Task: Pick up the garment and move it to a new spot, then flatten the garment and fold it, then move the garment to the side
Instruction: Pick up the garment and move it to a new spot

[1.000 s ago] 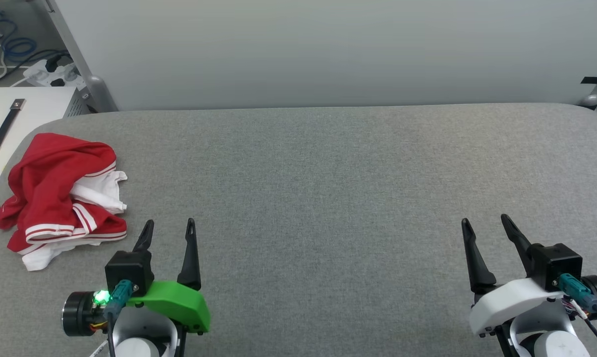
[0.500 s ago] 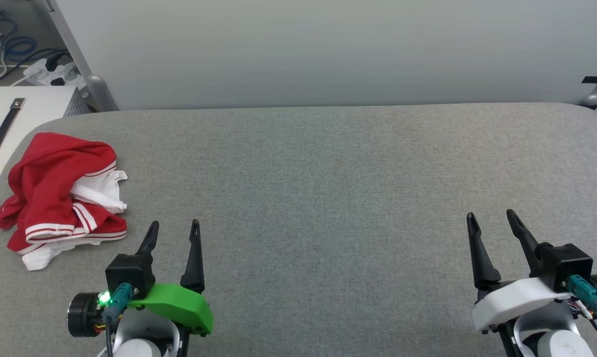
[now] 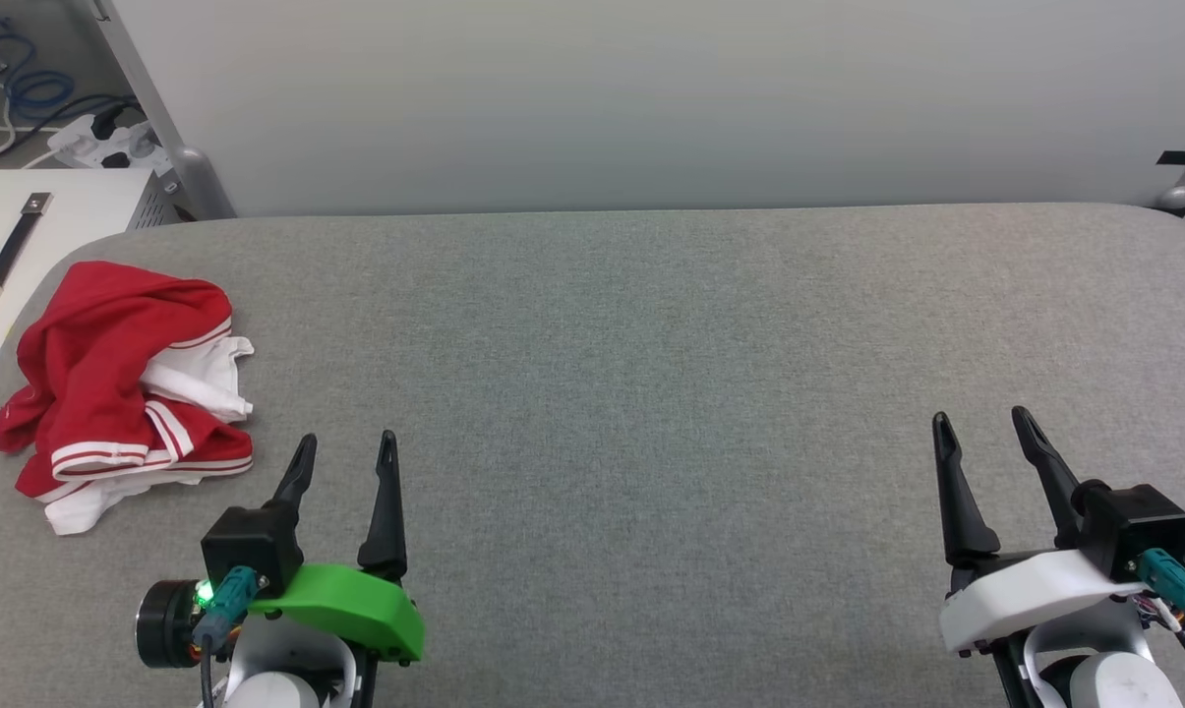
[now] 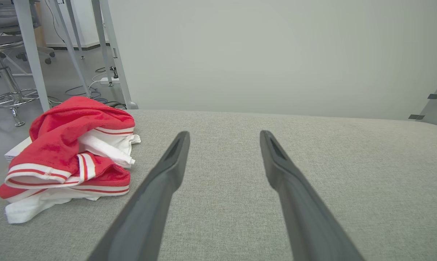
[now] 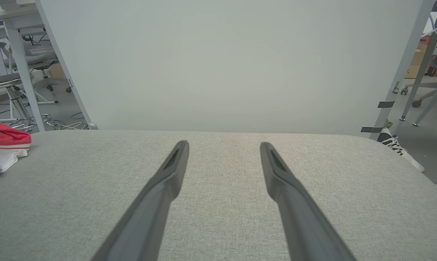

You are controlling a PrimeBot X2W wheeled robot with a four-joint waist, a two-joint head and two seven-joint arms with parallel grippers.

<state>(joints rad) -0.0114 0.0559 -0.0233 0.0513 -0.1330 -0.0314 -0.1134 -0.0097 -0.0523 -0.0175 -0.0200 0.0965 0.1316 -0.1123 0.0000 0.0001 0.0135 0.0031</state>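
Lying in a crumpled heap near the left edge of the grey padded surface (image 3: 651,334), the garment (image 3: 125,393) shows red cloth, white sleeve fabric and red-and-white striped trim.

My left gripper (image 3: 347,440) is the nearer one. Its two dark fingers are spread wide, holding nothing and touching nothing. The heap lies ahead of my left fingertips and to their left, near but apart. In the left wrist view a strip of bare cloth separates the heap from my left finger (image 4: 160,181).

My right gripper (image 3: 981,416) sits at the lower right of the head view, well apart from the garment, across the width of the surface. Its fingers are spread just as wide and are empty. In the right wrist view one edge of the heap shows at the far left border.

The surface is a woven grey with rounded far corners. Its far edge meets a plain pale panel (image 3: 651,98). Beyond the left corner stand a white case (image 3: 71,216) with a dark strap handle, a power strip (image 3: 86,143) among loose cables, and a stool (image 4: 4,47) with a chrome base. On the right, a slanted metal leg (image 5: 403,69) carries patches of black tape, with a striped shoe (image 5: 396,145) on the floor beside it.
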